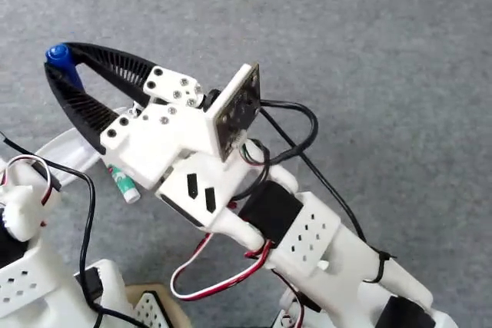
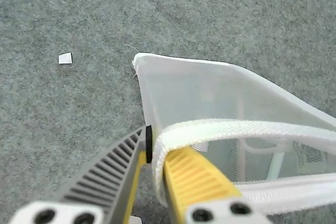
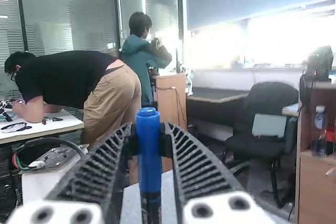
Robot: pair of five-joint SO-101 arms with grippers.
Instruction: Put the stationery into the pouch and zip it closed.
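Note:
A blue pen [image 1: 58,57] is held up above the grey table, with my right gripper [image 1: 55,67] and its black ribbed fingers shut on it. In the right wrist view the blue pen [image 3: 148,174] stands upright between the fingers of the right gripper [image 3: 148,132]. The white mesh pouch [image 2: 210,90] lies open on the table. My left gripper [image 2: 153,148] is shut on its white rim band. In the high view, part of the pouch [image 1: 61,151] shows beneath the right arm, with a white and green stick [image 1: 124,183] beside it.
A small white scrap [image 2: 65,58] lies on the grey table [image 1: 369,59] near the pouch's corner. The right arm's body and cables [image 1: 254,213] cover the table's near middle. The left arm [image 1: 27,220] sits at the near left edge.

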